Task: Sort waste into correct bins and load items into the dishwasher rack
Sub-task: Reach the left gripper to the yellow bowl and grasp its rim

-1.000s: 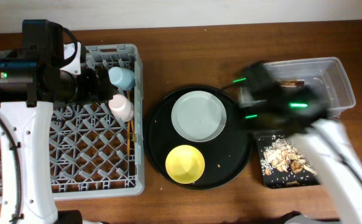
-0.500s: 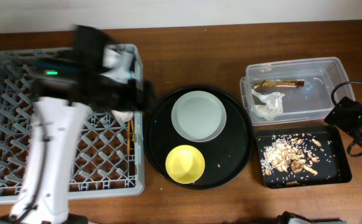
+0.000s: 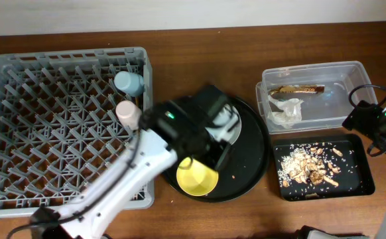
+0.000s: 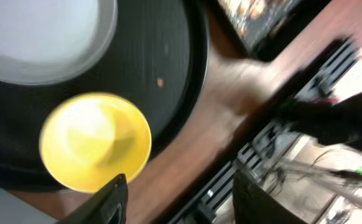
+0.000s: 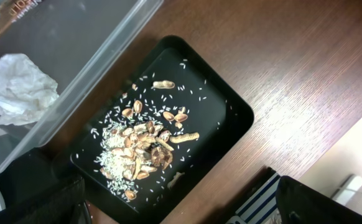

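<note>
At the near edge of the counter (image 3: 199, 60) the left arm (image 3: 127, 179) reaches in from the front and slants over the round black tray (image 3: 254, 159). The left gripper (image 4: 178, 205) hangs above that tray with its jaws half open and nothing between them. The small yellow bowl (image 4: 96, 142) sits upright on the near part of the tray, just beside one finger in the wrist view and partly under the arm from overhead. Beyond the bowl on the same tray lies the pale round plate (image 4: 44, 37), largely hidden by the arm from above. To the right, the shallow black rectangular tray (image 5: 231, 115) holds the tan food scraps (image 5: 147, 146) with loose rice grains scattered around them. The right gripper (image 5: 181, 205) hovers by this tray at the counter's right edge, fully open and empty. Just behind the tray stands the clear plastic tub (image 3: 352, 86), holding the crumpled white tissue (image 3: 286, 111) at its near left corner and the gold-brown snack wrapper (image 3: 299, 89) along its far side. On the left, the grey dishwasher rack (image 3: 47, 133) carries the pink cup (image 3: 128, 114) near its right edge and the light blue cup (image 3: 128, 83) just behind it.
</note>
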Controlling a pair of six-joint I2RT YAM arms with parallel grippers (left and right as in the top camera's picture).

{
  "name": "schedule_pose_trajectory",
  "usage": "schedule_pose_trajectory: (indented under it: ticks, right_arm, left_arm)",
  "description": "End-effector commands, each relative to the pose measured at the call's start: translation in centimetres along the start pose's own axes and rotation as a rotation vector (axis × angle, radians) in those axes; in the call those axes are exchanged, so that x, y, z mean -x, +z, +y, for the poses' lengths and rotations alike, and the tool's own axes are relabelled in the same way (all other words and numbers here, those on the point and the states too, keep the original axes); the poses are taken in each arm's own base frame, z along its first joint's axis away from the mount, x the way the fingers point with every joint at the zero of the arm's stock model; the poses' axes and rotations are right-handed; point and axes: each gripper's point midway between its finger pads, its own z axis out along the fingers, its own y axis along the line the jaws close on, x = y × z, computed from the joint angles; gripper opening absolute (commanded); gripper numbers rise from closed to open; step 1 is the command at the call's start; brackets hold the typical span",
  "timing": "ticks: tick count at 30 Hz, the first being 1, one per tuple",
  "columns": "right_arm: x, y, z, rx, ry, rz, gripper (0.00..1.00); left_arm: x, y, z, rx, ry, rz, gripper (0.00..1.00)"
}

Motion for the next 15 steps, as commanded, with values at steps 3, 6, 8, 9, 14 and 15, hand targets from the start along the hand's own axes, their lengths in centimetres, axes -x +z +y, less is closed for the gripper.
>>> schedule_pose_trajectory:
  ticks: [3, 6, 8, 9, 14, 15]
  right_arm:
    - [0.3, 0.8, -0.1, -0.026, 0.003, 0.021, 0.99]
    - [0.4, 1.1, 0.0, -0.031, 0.0, 0.032, 0.99]
    - [0.4, 1.2, 0.0, -0.031, -0.001, 0.035, 0.99]
    - [0.4, 1.2, 0.0, -0.032, 0.0, 0.035, 0.99]
    - [0.4, 1.2, 0.0, -0.032, 0.0, 0.035, 0.99]
    - [0.4, 1.2, 0.0, -0.031, 0.0, 0.035, 0.99]
  left_arm:
    - [-4.3, 5.8, 2.7, 0.277, -0.108, 0.057, 0.51]
    - [-5.2, 9.5, 2.3, 0.252, -0.079, 0.032, 0.41]
    - [-5.3, 10.6, 2.1, 0.241, -0.064, 0.015, 0.4]
    - [-5.4, 11.2, 2.1, 0.234, -0.056, 0.005, 0.4]
    - [-5.6, 13.2, 2.5, 0.23, -0.039, -0.038, 0.32]
    - [-5.7, 13.5, 2.6, 0.228, -0.038, -0.043, 0.3]
